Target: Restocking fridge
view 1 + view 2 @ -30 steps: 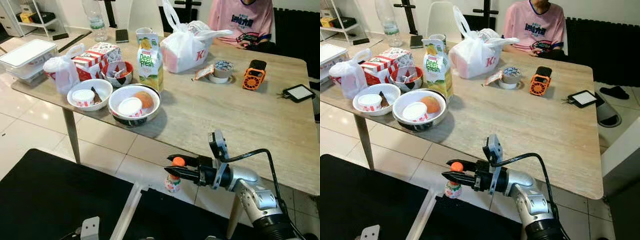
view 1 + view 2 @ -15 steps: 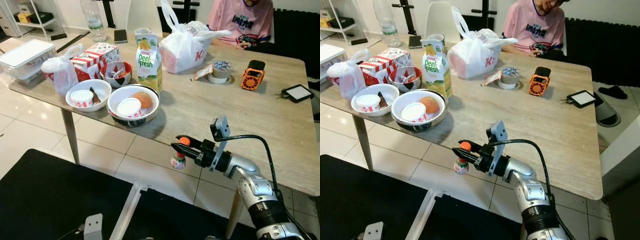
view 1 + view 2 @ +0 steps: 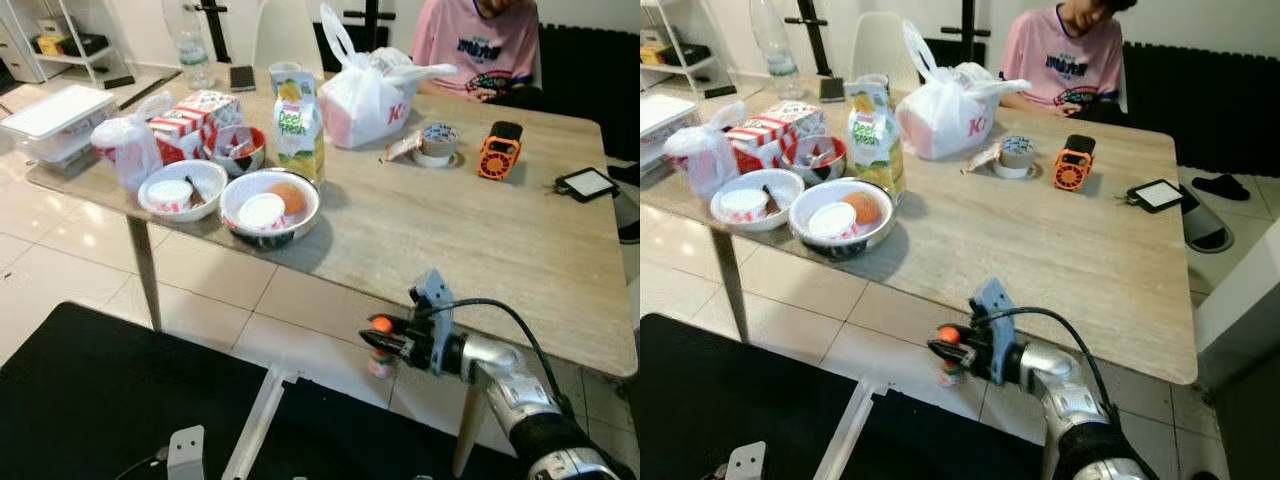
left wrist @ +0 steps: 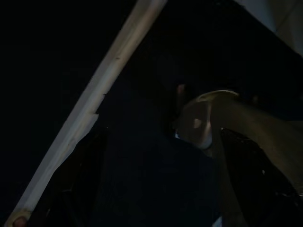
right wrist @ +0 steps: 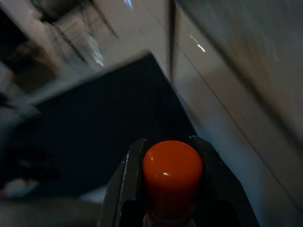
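Orange-capped small bottle [image 3: 381, 345] clamped at the neck between the fingers of the right gripper [image 3: 385, 338], held upright in the air below the near edge of the wooden table [image 3: 480, 240], at about 5 o'clock from the white bowl [image 3: 270, 203]. Juice carton [image 3: 298, 135] at 12 o'clock of that bowl. Left gripper: too dark to tell its state.
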You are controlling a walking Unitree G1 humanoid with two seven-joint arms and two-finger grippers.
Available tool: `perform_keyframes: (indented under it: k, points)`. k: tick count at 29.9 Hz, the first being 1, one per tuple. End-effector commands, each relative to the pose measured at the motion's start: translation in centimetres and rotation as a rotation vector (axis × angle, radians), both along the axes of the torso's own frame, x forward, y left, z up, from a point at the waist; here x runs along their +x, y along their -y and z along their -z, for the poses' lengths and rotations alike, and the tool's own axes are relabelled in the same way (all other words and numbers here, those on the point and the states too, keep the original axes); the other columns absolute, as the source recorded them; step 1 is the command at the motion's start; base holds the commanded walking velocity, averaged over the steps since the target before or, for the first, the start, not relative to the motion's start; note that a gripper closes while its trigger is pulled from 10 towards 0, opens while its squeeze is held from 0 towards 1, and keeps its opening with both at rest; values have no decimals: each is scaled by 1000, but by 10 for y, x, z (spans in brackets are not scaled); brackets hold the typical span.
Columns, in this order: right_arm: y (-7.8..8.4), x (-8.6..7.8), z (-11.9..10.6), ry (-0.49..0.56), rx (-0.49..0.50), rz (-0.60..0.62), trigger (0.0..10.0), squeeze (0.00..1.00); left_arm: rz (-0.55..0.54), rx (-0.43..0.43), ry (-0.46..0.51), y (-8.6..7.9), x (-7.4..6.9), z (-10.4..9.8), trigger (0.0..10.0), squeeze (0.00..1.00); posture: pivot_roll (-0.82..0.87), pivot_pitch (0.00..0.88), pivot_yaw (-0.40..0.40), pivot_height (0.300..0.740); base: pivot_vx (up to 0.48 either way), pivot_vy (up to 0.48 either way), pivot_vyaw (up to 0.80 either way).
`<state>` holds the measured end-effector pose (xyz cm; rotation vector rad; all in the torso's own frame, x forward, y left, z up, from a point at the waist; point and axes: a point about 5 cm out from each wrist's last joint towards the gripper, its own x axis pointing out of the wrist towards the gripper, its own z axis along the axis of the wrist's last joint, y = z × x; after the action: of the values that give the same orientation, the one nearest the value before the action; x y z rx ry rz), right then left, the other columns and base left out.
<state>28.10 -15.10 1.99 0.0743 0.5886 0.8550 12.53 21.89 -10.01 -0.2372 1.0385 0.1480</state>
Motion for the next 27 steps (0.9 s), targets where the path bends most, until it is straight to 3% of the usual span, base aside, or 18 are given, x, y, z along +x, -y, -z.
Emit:
perform_keyframes:
  k: [1,5,15,17,27]
  points:
    - [10,-4,8,-8,-48,49,10000,0,-5,6,-21,-3,-5,1,10000,0,2,33,25,740,-300,0,0]
    - [27,-16,23,-63,-73,134,10000,0,-9,8,-32,-4,-10,2,10000,0,1,36,25,740,-304,0,0]
    - [62,-38,53,-163,-258,415,10000,0,-13,9,-35,-4,-12,3,10000,0,6,23,9,740,-303,0,0]
    - [78,-58,69,-236,-354,538,10000,0,-8,9,-39,-3,-14,4,10000,0,9,8,-4,740,-302,0,0]
    - [93,-84,83,-324,-425,643,10000,0,-17,15,-37,-4,-14,4,10000,0,13,0,-6,740,-236,0,-644]
